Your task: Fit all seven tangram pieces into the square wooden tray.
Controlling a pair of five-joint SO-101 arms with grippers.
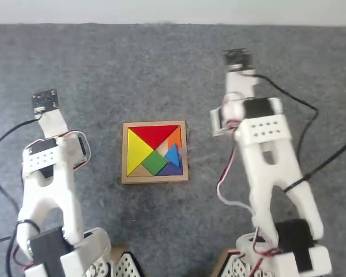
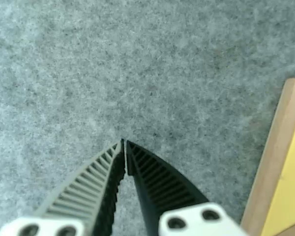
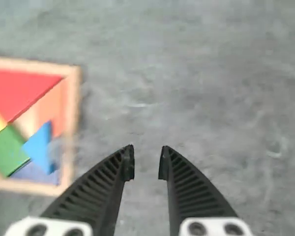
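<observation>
The square wooden tray lies mid-table between the two arms. Inside it I see a red triangle, a yellow triangle, a green square, an orange piece, a blue triangle, a purple piece and a pale wooden piece. My left gripper is shut on nothing, low over the carpet just beside the tray's rim. My right gripper is slightly open and empty, over carpet on the other side of the tray.
Grey carpet covers the table on all sides of the tray. The left arm and the right arm stand on either side, with cables trailing by each. A pale wall edge runs along the far side.
</observation>
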